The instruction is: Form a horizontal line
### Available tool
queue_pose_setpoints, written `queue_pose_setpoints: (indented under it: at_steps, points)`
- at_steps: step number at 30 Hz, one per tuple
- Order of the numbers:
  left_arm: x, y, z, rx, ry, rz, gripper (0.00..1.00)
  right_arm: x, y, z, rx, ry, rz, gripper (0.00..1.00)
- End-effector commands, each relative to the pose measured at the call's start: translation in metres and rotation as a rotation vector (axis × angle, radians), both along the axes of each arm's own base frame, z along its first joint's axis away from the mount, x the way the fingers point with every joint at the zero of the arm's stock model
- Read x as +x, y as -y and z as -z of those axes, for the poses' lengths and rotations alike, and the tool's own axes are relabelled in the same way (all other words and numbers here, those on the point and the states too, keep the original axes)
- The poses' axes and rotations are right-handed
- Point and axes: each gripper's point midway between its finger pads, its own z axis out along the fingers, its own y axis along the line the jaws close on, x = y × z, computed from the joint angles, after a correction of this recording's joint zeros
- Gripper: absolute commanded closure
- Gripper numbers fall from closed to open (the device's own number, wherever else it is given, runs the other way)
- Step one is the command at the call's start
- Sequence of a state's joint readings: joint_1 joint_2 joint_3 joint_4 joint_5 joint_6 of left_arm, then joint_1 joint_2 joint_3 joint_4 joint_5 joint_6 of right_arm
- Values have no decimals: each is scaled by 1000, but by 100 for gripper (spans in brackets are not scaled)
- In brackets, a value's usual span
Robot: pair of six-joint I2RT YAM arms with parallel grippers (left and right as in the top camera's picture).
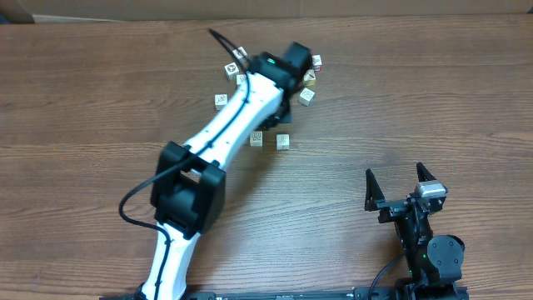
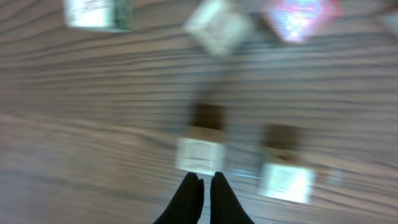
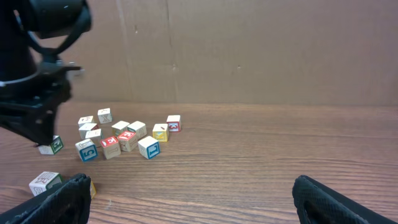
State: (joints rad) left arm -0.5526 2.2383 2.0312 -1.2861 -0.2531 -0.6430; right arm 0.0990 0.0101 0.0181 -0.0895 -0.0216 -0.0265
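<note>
Two pale cubes lie side by side in a short horizontal row, the left one (image 1: 256, 138) and the right one (image 1: 283, 142), with a small gap between them. My left gripper (image 1: 281, 121) hangs just behind them, shut with nothing between its fingers. The blurred left wrist view has the shut fingertips (image 2: 206, 177) just short of the nearer cube (image 2: 199, 154), with the other cube (image 2: 285, 180) to its right. My right gripper (image 1: 400, 187) rests open and empty at the near right, far from the cubes.
Several loose cubes (image 1: 306, 94) lie scattered around the left wrist at the back of the table, one of them red-faced (image 2: 298, 15). The right wrist view shows this cluster (image 3: 127, 140) at left, before a brown cardboard wall (image 3: 249, 50).
</note>
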Motion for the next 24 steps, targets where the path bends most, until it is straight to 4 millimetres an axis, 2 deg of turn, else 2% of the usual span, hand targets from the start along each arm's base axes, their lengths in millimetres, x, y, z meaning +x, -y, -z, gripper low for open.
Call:
queue_pose_setpoints:
  at_steps: [1,4,9,12,17,24]
  points:
    - [6,-35,-8,38,-11,-47,96,0,-1,2,-4,2,-3,0]
    - [3,-54,-6,56,-50,-81,96,0,-1,2,-4,2,-3,0]
    - [-2,-68,10,57,-98,-91,96,0,-1,2,-4,2,-3,0]
    - [-6,-66,24,32,-127,-73,96,0,-1,2,-4,2,-3,0]
    - [-11,-52,49,-49,-167,4,96,0,-1,2,-4,2,-3,0]
    - [-14,-45,56,-91,-179,7,96,0,-1,2,-4,2,-3,0]
